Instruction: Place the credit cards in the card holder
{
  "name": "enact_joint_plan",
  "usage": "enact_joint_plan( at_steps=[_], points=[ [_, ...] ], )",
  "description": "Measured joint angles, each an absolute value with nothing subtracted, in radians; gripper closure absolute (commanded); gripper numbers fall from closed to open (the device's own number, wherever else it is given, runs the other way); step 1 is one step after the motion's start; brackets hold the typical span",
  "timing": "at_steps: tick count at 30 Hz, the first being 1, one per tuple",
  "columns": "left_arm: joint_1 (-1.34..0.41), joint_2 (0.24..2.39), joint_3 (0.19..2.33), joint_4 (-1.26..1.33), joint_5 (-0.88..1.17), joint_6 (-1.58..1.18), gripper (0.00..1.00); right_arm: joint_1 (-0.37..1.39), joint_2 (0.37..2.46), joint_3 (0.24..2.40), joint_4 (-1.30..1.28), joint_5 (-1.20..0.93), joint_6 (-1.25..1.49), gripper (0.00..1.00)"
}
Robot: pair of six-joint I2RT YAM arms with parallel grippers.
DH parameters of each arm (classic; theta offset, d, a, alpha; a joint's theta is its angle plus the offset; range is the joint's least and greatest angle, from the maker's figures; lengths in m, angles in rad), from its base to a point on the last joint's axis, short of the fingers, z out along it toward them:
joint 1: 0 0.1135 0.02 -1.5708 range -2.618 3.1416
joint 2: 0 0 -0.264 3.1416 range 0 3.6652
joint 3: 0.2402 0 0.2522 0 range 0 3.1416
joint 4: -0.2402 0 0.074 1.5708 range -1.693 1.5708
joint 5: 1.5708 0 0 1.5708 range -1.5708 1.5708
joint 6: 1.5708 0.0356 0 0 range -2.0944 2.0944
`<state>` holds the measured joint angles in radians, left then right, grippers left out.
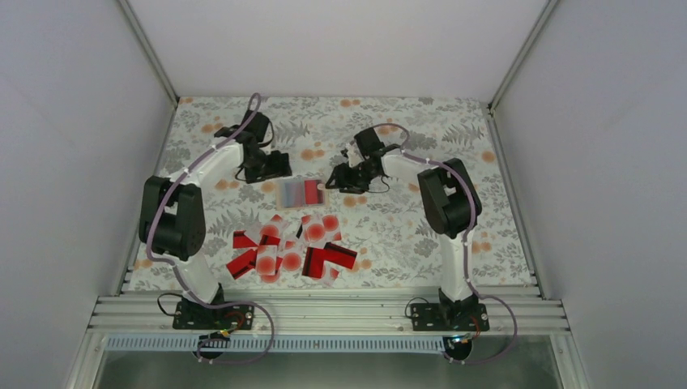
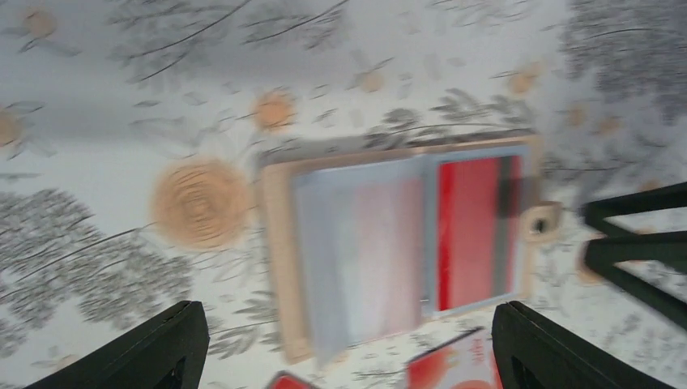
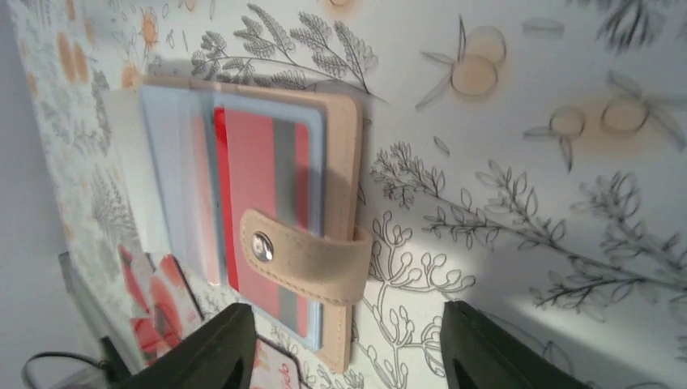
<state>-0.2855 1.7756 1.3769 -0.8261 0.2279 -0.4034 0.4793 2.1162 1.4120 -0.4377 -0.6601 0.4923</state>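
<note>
Top view: card holder (image 1: 300,192) open on table (image 1: 421,235), centre. My left end effector (image 1: 271,166) at its 10 o'clock, right end effector (image 1: 347,178) at 2, credit cards (image 1: 292,250) heaped at 6.
Left wrist: my fingers (image 2: 162,348) wide apart, empty.
Right wrist: apart, empty. Only here snap strap (image 3: 301,261) clearly folds across holder.
Risk: strap blocks next card, unpinned holder slides.

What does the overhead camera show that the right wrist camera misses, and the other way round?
Only the overhead view: the left arm, the right arm and the whole spread of loose cards near the front of the table.
Only the right wrist view: the strap with its metal snap, lying across the red card.
Both: the open holder, lying flat with a red card inside, and the flowered tablecloth.
</note>
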Motion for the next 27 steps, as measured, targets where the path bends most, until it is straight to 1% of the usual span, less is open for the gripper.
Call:
enact_joint_plan(
  at_steps=[2,7,11,16,21,27],
  points=[
    [-0.253,1.768,1.341,-0.823,0.220,-0.390,0.12,0.490,2.115,1.463,-0.496,-0.598,0.470,0.33],
    [-0.171,1.765,1.250,-0.810,0.240,-0.364,0.14,0.539,2.115,1.608,-0.619,-0.450,0.456,0.31],
    [-0.130,1.765,1.208,-0.783,0.276,-0.354,0.15,0.583,2.138,1.716,-0.701,-0.347,0.461,0.31],
    [-0.109,1.765,1.152,-0.742,0.321,-0.350,0.16,0.649,2.240,1.873,-0.812,-0.219,0.469,0.33],
    [-0.092,1.765,1.116,-0.721,0.349,-0.346,0.20,0.694,2.348,1.978,-0.918,-0.125,0.472,0.41],
    [-0.081,1.765,1.087,-0.690,0.405,-0.329,0.21,0.709,2.376,2.011,-0.979,-0.058,0.480,0.58]
  ],
)
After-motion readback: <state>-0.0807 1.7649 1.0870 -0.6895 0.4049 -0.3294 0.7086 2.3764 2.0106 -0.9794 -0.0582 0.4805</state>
